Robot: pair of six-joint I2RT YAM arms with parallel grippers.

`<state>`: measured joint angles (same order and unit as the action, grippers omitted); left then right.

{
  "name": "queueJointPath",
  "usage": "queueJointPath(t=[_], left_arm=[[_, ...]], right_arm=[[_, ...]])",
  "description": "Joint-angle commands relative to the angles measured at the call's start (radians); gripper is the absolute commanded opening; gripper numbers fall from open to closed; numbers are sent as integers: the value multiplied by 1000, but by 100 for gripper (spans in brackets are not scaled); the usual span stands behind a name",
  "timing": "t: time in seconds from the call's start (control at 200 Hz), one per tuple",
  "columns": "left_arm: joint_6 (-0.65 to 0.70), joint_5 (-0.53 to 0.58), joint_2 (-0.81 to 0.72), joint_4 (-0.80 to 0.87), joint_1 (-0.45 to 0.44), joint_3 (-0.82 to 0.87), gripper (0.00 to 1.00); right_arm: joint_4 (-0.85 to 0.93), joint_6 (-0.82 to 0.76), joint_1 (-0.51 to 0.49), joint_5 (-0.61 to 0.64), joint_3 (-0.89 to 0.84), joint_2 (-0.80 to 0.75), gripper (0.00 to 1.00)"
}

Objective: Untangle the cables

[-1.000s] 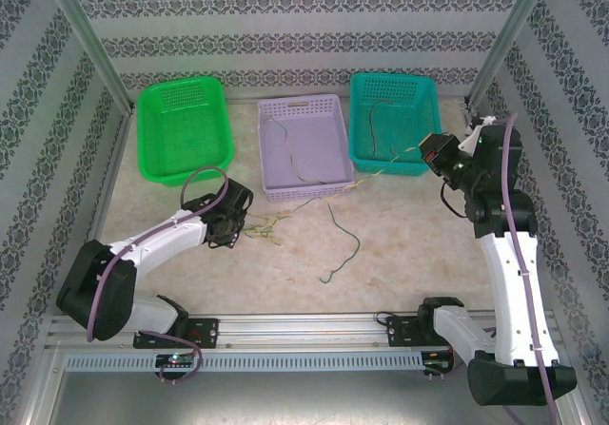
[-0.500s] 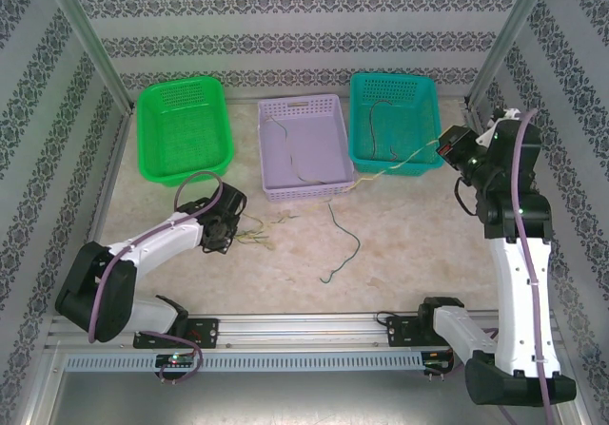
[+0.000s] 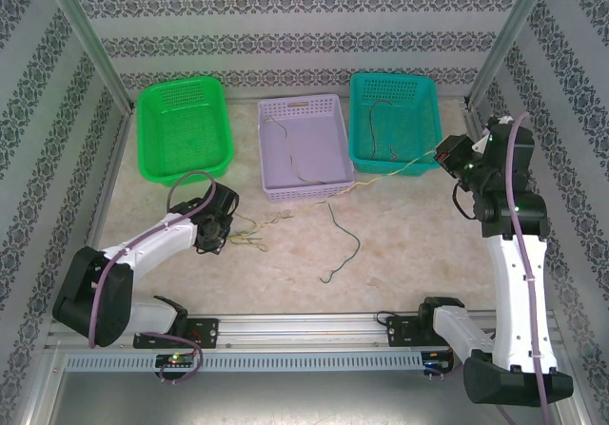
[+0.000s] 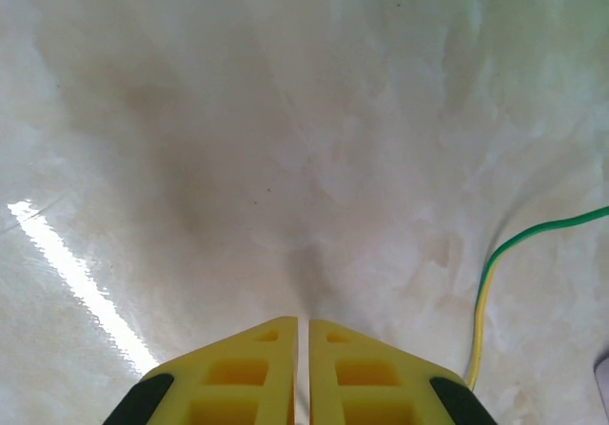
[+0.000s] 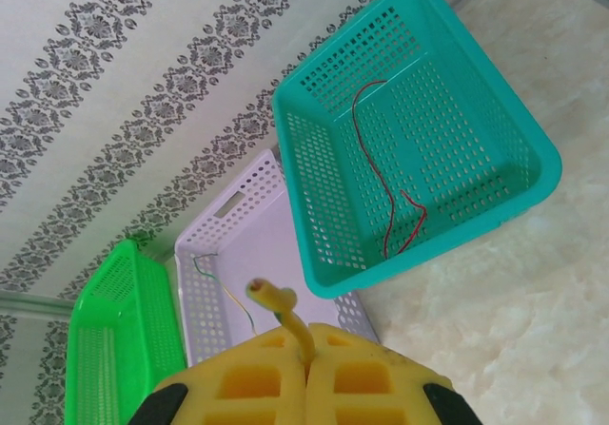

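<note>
Noted right tool (image 5: 306, 341) clamped tight on thin yellow cable (image 5: 276, 299), a short stub poking out past the fingertips. From overhead, traced the same cable stretching away from that tool to a tangle of thin yellow and green cables (image 3: 249, 231), lying on pale marbled table (image 3: 419, 244) right beside the tip of left tool (image 4: 303, 322). Recorded left tool's fingers nearly together, only a thin slit between; cannot tell whether any strand is pinched. Saw green-and-yellow strand (image 4: 481, 292) to the right of that tool, apart from its fingers. Logged teal perforated plastic basket (image 5: 290, 197) ahead of right tool, thin red cable (image 5: 390, 221) inside. Found loose dark green cable (image 3: 356, 242) between both tools, touching neither.
</note>
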<state>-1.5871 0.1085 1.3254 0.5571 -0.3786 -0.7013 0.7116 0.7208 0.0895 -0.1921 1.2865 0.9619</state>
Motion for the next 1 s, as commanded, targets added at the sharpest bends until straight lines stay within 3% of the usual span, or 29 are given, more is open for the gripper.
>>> queueJointPath(t=[0.0,0.275,0.724,0.999], left_arm=[[69,115,-5,156,63,31,0],[108,90,-24,144,117,73,0],[136,79,-30,147,158,91,0],[139,80,1,157,160,79,0]], right_arm=[[-119,-73,48,217,95,-6,0],[-198,-79,104,260,314,97,0],[-299,29,235,159,594,211,0],[-349,83,255,110,696,247,0]])
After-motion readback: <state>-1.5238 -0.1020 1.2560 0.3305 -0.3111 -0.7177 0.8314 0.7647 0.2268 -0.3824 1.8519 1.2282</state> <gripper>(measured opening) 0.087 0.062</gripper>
